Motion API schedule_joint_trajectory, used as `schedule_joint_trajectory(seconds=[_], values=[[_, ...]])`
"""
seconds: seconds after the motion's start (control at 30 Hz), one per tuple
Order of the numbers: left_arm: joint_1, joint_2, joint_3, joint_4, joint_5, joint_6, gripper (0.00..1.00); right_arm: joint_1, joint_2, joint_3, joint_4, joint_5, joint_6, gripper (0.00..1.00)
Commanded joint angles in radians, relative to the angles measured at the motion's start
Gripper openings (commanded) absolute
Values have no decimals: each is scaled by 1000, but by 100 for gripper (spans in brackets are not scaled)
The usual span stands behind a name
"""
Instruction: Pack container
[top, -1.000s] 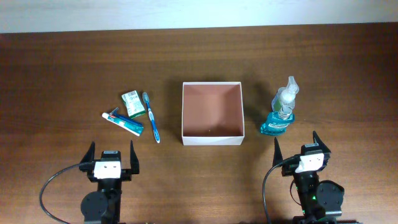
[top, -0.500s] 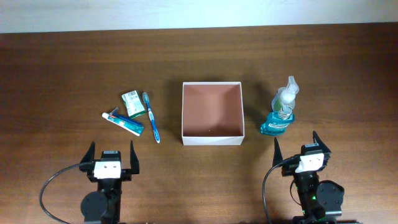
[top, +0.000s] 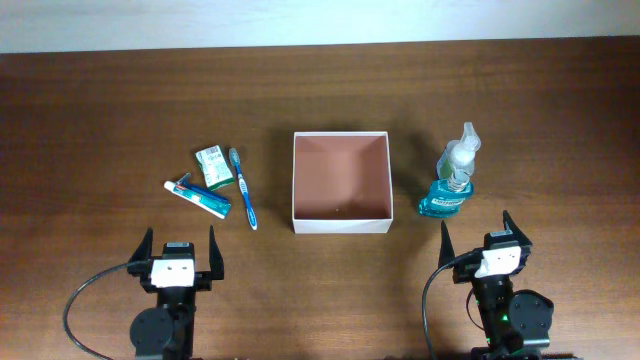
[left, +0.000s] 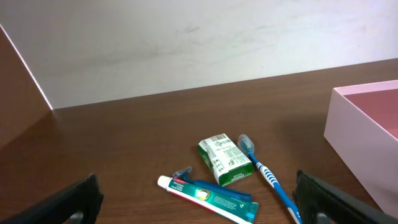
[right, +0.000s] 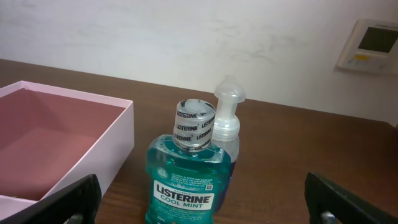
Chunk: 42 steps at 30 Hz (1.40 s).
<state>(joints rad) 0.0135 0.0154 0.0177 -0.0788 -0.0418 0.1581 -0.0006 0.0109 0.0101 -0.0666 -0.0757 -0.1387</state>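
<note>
An open strip of worktop (top: 272, 190) ran between the toothbrush (top: 243, 188) and the container (top: 340, 226); toothpaste (top: 197, 196) lay ahead of the left tool (top: 180, 240); the mouthwash bottle (top: 447, 197) and pump bottle (top: 462, 152) stood just ahead of the right tool (top: 475, 224), near the container's wall.

The mouthwash bottle (right: 185, 180) reads "LISTERINE COOL MINT".

We log container (top: 340, 226): square shallow box, open top, thin white walls, reddish-brown inside. Sits upright, flat on counter (top: 120, 100), near middle in overhead view, sides square to counter's far edge. We see whole floor, one small dark speck near wall on robot's side. In wrist views walls look pale pink.
</note>
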Motion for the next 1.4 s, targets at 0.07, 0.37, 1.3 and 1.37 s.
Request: schedule_joint_trajectory(seconds=[0.07, 0.37, 1.3, 1.37], values=[[2, -10, -9, 2, -7, 16, 99, -6, -7, -5, -5, -10, -3, 99], [2, -10, -9, 2, -7, 16, 99, -6, -7, -5, -5, -10, -3, 99], [2, -10, -9, 2, -7, 16, 99, -6, -7, -5, 31, -21, -3, 99], [2, -10, -9, 2, -7, 16, 99, -6, -7, -4, 66, -40, -2, 99]])
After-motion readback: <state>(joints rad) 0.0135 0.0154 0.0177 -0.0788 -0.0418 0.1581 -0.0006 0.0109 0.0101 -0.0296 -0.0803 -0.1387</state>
